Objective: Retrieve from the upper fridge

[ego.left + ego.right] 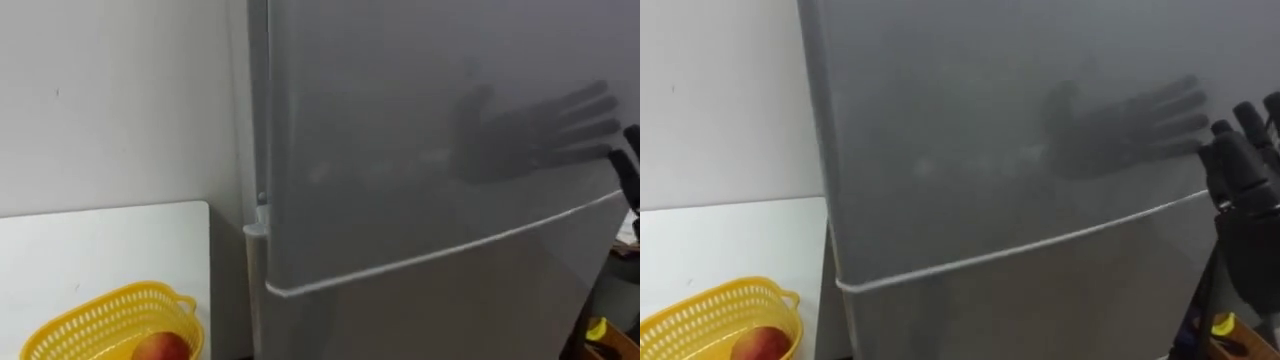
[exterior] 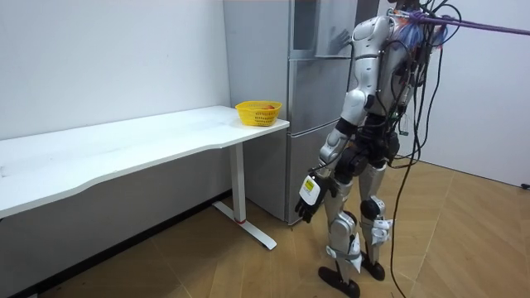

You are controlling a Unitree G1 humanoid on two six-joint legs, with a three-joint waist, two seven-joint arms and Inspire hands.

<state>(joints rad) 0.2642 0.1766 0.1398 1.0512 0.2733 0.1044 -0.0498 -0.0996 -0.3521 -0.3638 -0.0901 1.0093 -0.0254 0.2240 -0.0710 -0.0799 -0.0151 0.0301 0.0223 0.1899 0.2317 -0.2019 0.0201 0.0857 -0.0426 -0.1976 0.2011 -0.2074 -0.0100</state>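
Observation:
The grey fridge point(image 1: 420, 120) fills the eye views, and its upper door point(image 1: 990, 90) is open. A pale seam point(image 1: 440, 252) divides that door from the lower door point(image 1: 1040, 310). My right hand point(image 1: 1240, 165) is raised at the upper door's right edge with straight, spread fingers, and its reflection shows on the door. Whether it touches the door I cannot tell. In the room view I stand facing the fridge point(image 2: 310, 99), and my left hand point(image 2: 308, 197) hangs low by my thigh with relaxed fingers, holding nothing.
A white table point(image 1: 100, 245) stands against the wall left of the fridge. At its near corner sits a yellow basket point(image 1: 100, 320) with a reddish fruit point(image 1: 160, 348) in it. Wooden floor point(image 2: 464, 248) lies behind me.

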